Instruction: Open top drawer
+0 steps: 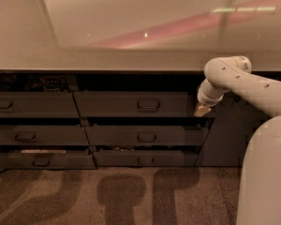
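Camera view, looking at dark drawers under a pale counter [131, 60]. Top drawer [112, 104] up in the first row, wide and lying side to side, with its little handle [148, 105] in the middle. Gripper [202, 110] just by the drawer's right end, about as high as the handle. So, to reach the handle: go left. Gripper open or shut? Cannot tell. Touching the drawer front or not? Hard to see. Hidden behind the white arm [253, 86]: the cabinet's right side. Cut off at the left edge: another drawer [18, 104].
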You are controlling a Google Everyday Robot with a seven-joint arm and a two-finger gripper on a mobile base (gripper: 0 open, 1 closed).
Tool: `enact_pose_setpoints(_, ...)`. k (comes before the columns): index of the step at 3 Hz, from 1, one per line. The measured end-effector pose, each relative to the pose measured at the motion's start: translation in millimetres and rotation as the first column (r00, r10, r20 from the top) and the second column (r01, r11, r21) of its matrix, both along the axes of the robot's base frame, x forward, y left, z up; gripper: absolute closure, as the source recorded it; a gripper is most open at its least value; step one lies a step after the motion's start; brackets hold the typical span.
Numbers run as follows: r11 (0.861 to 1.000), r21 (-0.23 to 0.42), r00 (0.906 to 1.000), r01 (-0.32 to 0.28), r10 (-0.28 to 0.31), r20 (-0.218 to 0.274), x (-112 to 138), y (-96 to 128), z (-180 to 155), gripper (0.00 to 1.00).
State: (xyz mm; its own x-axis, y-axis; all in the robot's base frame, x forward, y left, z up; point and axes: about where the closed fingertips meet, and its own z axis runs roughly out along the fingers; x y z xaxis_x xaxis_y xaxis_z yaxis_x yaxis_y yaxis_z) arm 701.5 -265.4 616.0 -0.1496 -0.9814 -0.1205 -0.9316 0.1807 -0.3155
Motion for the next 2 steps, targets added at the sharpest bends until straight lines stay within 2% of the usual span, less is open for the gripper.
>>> enact_pose_setpoints(2,1.000,0.000,1.0000,0.000,0.000,0.000,0.0,0.0,-0.1,0.88)
